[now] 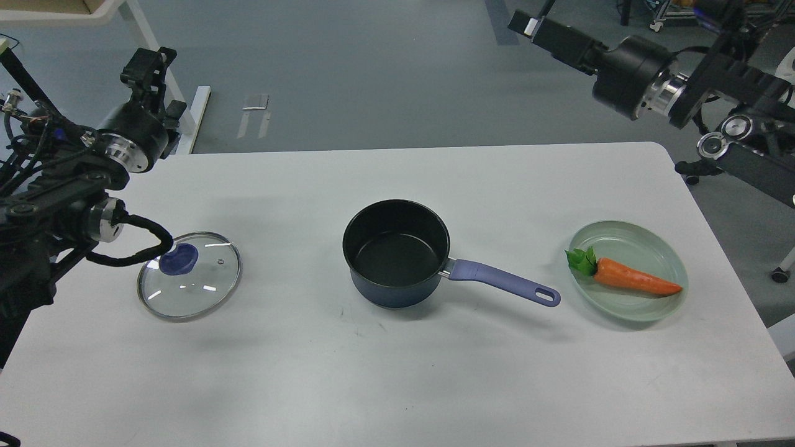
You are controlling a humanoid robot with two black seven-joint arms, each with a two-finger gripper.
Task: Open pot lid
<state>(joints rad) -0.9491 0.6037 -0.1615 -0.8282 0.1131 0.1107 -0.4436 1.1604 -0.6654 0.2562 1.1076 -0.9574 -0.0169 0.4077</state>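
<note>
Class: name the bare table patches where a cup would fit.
Free: between pot lid and pot; the whole near strip of the table; behind the pot. Tighter: between the pot's handle tip and the plate holding a carrot.

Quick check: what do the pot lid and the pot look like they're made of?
The pot lid looks like clear glass: the table shows through it, with bright glints, inside a thin metal-looking rim. The pot seems to be coated metal, dark blue outside, matte black inside; its lavender handle looks like plastic or silicone.
</note>
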